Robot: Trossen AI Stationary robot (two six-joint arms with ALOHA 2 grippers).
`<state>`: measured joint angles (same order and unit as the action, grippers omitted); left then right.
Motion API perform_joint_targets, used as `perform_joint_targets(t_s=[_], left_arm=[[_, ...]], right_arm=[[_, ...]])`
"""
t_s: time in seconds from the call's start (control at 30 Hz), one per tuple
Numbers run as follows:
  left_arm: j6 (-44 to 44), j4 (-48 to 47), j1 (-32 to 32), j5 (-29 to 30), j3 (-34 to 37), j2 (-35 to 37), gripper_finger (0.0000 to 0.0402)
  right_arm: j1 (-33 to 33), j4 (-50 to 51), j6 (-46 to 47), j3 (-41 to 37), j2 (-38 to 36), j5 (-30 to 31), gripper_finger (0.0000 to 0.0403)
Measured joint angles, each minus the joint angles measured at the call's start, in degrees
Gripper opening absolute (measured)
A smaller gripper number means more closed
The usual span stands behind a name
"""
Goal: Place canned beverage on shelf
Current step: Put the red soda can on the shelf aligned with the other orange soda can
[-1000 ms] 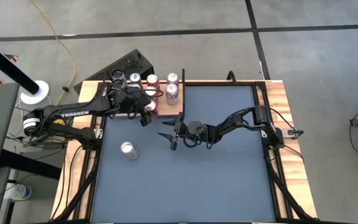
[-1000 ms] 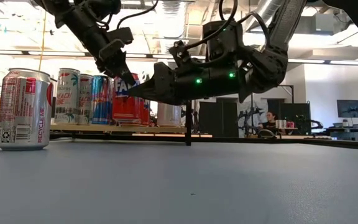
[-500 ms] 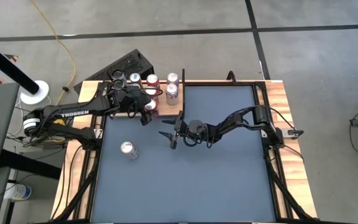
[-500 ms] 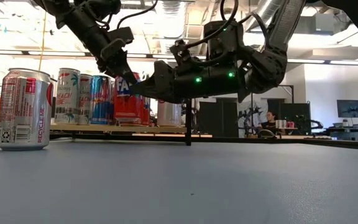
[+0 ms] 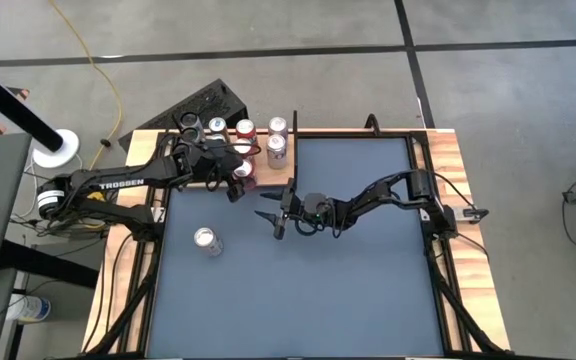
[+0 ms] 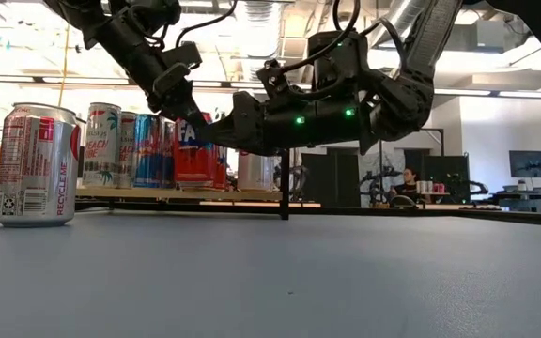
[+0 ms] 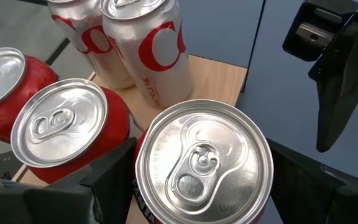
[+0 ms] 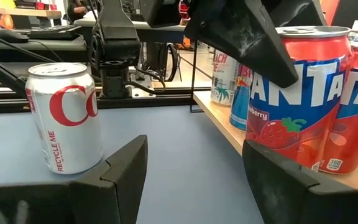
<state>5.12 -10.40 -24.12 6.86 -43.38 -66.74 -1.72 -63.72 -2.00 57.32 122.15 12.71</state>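
The shelf (image 5: 266, 180) is a light-brown board at the table's far left, holding several cans. My left gripper (image 5: 238, 180) is at the shelf's near edge, shut on a red Fanta can (image 7: 204, 162), which also shows in the right wrist view (image 8: 291, 99). My right gripper (image 5: 271, 220) is open and empty above the blue table, just in front of the shelf's right end. A silver can (image 5: 206, 241) stands on its base on the table, nearer the front; it also shows in the low view (image 6: 36, 164). My left gripper pinches the red can between its two fingers (image 7: 107, 177), on opposite sides of the wall just below the top rim (image 7: 140, 190). The fingers slant down from above and from the table's left. The can stands upright with its base on the shelf board (image 8: 225, 124).
Another red can (image 7: 61, 124) stands close beside the held one, and two silver cans (image 7: 148, 43) stand farther back on the shelf. More cans line the shelf's far side (image 6: 125, 145). The open blue table (image 5: 348, 290) stretches to the right and front.
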Motion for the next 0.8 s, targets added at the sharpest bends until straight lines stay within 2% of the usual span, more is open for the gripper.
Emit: perform_joint_targets(t_s=[0.43,0.53,0.8], left_arm=[[0.21,-0.19,-0.81,0.06,0.02,0.0,0.0287],[-0.07,-0.19,-0.8,0.06,0.02,0.0,0.0287],[-0.33,-0.53,-0.81,-0.21,0.03,0.02,0.0287]], right_arm=[[0.02,-2.5,0.02,1.92,1.87,0.0,0.026],[0.13,-3.03,-1.24,4.0,4.63,3.43,0.026],[0.17,-3.14,-3.6,4.97,4.11,11.29,0.026]])
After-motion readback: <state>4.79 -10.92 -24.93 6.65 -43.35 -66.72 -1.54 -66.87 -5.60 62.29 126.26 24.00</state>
